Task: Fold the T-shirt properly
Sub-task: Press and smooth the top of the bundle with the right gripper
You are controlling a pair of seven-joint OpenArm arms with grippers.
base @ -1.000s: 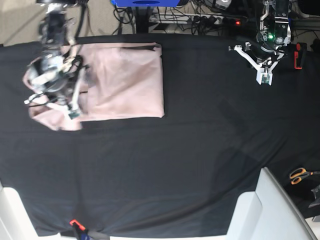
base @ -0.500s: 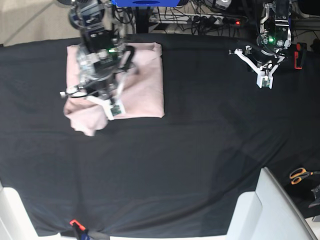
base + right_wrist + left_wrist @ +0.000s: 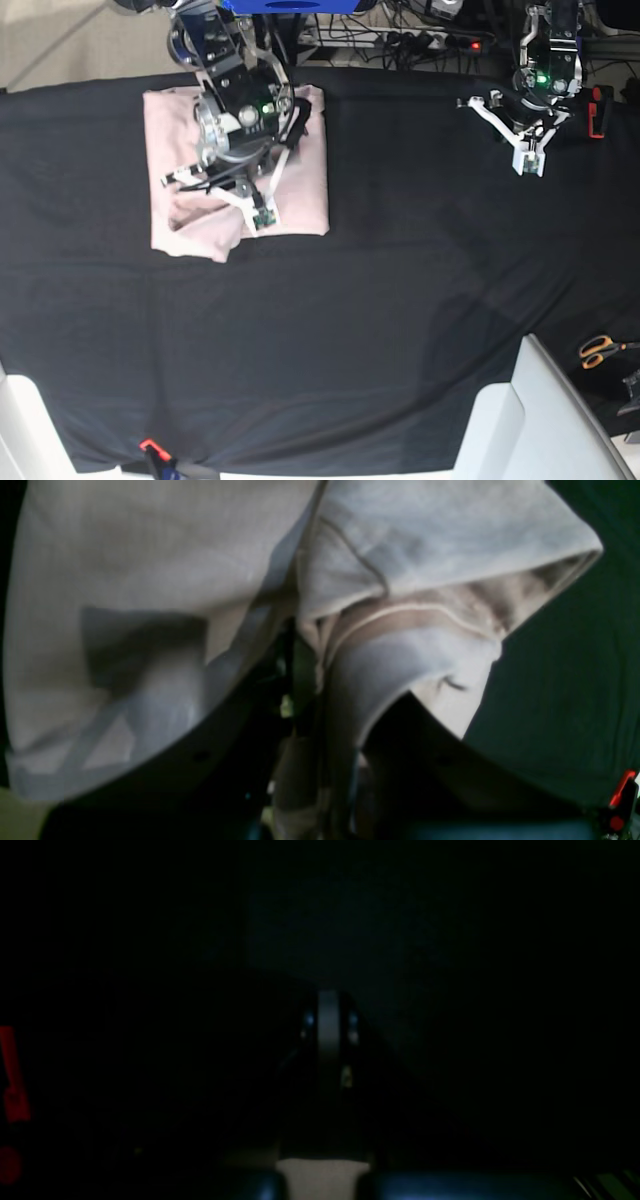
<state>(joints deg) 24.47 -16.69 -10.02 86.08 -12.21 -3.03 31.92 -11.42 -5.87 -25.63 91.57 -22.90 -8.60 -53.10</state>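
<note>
Black cloth (image 3: 400, 330) covers the table. We see the T-shirt (image 3: 305, 160) at upper left of the base view, mostly folded into 1 rectangle. Our right gripper (image 3: 262, 215) pinches a bunched layer of it; the left gripper (image 3: 528, 160) is closed, empty, upper right. Flattening likely remains.

Your T-shirt (image 3: 175, 135) is pale pink and plain, folded into a rough rectangle at the far left of the desk. One flap is doubled over, rumpled and lifted at the near-left corner.
</note>
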